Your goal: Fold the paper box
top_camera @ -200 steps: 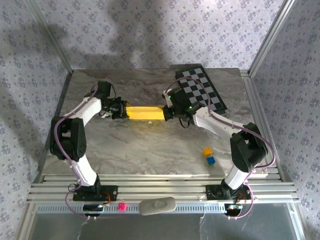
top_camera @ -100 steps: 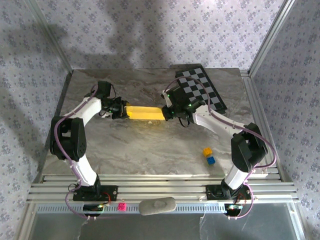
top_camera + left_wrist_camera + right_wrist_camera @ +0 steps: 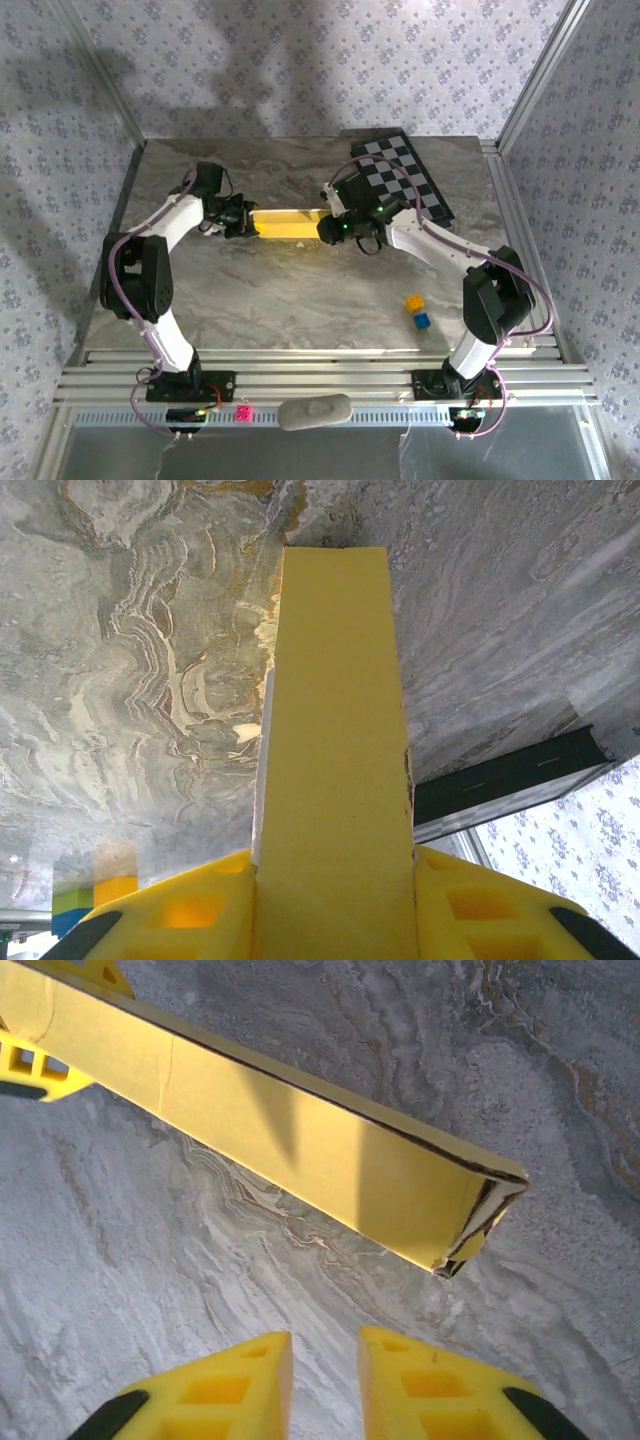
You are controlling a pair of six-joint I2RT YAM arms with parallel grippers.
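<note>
Now the paper box (image 3: 288, 224) lies stretched between the two arms in the middle of the desk (image 3: 280, 290), as a long, narrow yellow tube. Its left end is inside the left tool (image 3: 335, 900), which is clamped on it. In the left wrist view the two yellow fingers (image 3: 170, 915) press against both sides of the box, and the box runs straight away from the camera over the marbled surface. A thin pale edge shows along the left side of the box there.

The right tool (image 3: 325, 1380) is at the other end of the box but does not hold it. In the right wrist view its two tips stand a little apart, with a narrow gap and nothing between them. The box passes higher in that picture, apart from them. The free end of the box, near the right tool, is not closed flat: it looks pressed in, and dark edges of flaps are visible there. The box hangs a little above the desk.

Behind the right arm a black-and-white chequered board (image 3: 405, 180) lies on the far right part of the desk. Nearer to the arm bases, on the right side, a small yellow cube (image 3: 414, 301) and a small blue cube (image 3: 421, 320) sit touching each other, well apart from the box.
</note>
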